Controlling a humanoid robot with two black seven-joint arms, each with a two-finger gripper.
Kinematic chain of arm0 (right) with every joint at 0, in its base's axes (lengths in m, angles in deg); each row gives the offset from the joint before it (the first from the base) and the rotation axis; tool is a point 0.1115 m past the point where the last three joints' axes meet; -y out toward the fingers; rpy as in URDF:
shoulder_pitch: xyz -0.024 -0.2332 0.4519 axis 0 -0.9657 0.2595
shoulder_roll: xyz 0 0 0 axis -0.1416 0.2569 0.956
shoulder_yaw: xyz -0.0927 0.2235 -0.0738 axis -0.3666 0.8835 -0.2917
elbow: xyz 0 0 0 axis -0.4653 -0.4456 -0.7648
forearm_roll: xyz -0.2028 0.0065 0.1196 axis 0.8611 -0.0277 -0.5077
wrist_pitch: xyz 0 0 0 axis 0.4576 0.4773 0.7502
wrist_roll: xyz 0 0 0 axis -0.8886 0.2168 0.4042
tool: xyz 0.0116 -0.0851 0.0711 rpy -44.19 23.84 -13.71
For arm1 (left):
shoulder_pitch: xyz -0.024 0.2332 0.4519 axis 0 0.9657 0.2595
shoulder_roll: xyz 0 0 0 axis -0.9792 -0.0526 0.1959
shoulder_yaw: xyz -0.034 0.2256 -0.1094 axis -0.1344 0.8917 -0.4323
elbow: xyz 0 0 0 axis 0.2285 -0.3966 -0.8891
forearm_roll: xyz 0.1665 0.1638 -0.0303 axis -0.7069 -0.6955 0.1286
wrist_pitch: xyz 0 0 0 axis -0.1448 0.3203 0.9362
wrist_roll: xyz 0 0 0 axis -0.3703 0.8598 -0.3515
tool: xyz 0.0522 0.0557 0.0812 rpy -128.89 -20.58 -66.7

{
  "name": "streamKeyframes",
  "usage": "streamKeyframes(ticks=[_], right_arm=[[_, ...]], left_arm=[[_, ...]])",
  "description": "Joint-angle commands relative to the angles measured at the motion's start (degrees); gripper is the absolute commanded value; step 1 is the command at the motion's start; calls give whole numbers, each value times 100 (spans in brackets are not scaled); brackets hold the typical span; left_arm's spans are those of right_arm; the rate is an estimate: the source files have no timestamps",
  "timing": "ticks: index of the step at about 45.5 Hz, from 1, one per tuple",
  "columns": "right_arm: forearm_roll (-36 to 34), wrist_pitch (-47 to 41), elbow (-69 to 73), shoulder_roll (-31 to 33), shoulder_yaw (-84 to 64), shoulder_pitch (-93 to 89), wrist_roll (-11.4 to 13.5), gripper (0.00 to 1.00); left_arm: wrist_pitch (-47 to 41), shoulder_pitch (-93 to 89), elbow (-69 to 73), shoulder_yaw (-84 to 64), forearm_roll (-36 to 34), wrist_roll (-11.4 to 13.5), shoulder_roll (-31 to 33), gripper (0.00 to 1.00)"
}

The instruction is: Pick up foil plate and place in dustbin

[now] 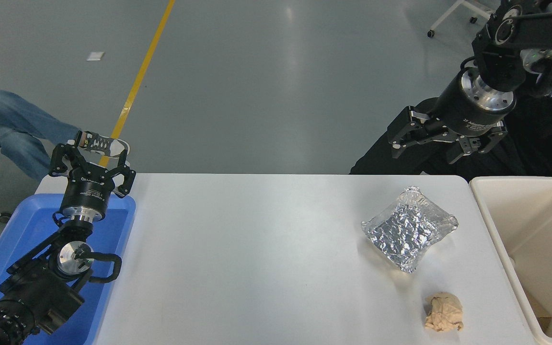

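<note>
The right hand [441, 143] is hanging spread wide, empty, beyond the foil plate [409, 228], while the frame is cropping the dustbin [506, 225].

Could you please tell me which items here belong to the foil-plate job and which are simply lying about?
Job:
foil plate, on the table
dustbin, off the table's right end
right gripper, open above the far edge

Lying about:
paper ball
blue tray
left gripper, parked over that tray
</note>
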Motion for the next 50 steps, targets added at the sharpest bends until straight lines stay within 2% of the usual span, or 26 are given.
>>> streamKeyframes(ticks=[1, 37, 50], right_arm=[[0, 0, 0, 10, 2, -13, -4, 100], [-53, 0, -18, 89, 152, -347, -12, 100], [-123, 0, -176, 71, 398, -1419, -30, 100]], left_arm=[[0, 0, 0, 0, 0, 0, -4, 99], [8, 0, 0, 0, 0, -9, -4, 99], [0, 0, 0, 0, 0, 0, -4, 99]])
